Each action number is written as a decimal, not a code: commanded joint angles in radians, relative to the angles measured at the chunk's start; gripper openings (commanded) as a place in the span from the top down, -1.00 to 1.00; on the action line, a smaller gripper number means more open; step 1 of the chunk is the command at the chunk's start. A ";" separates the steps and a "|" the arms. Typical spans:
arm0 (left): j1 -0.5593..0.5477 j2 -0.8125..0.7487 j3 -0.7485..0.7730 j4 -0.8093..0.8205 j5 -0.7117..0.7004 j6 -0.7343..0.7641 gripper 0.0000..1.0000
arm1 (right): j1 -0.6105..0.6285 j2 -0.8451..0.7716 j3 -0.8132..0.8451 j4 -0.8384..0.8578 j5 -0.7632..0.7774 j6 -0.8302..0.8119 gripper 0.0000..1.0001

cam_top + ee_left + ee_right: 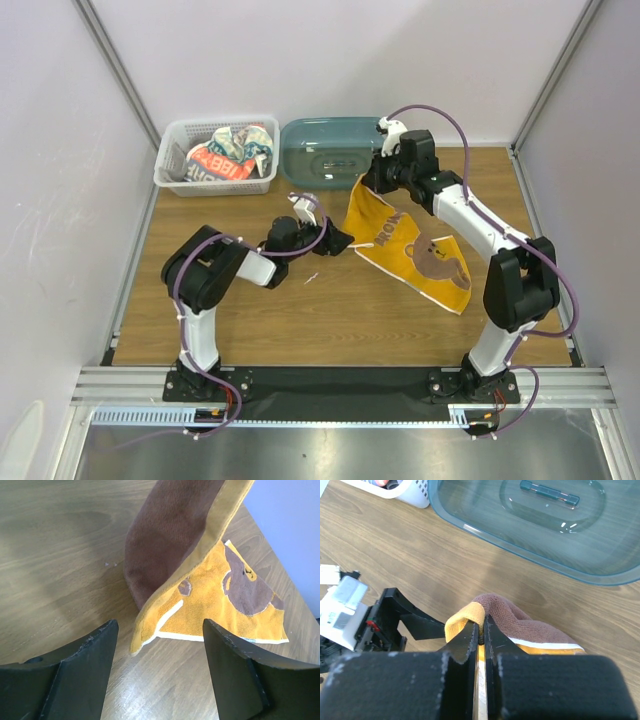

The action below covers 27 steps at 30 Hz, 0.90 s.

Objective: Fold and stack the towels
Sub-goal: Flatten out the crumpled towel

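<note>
The brown and orange towel [408, 248] hangs from my right gripper [372, 180], which is shut on its upper corner [480, 617]; its lower part drapes on the table to the right. My left gripper [340, 240] is open and empty, low over the table just left of the towel's lower edge [150, 635], its fingers [85, 665] apart on either side of its hanging edge. The white printed towel [232, 152] lies bunched in the basket. The grey towel is not in view.
The white lattice basket [172, 172] stands at the back left. The teal oval tub [330, 150] sits beside it, just behind my right gripper, and also shows in the right wrist view [535, 525]. White walls enclose the table.
</note>
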 commanded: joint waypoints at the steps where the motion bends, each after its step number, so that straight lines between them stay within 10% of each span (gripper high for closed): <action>1: -0.002 0.041 -0.007 0.118 0.037 -0.027 -0.47 | -0.003 0.009 0.055 0.014 -0.020 -0.010 1.00; 12: -0.002 0.104 -0.025 0.225 0.025 -0.073 -0.20 | -0.003 0.009 0.066 0.000 -0.014 -0.017 1.00; 27: -0.007 0.078 -0.001 0.157 0.017 -0.055 0.99 | -0.005 0.005 0.081 -0.014 0.000 -0.017 1.00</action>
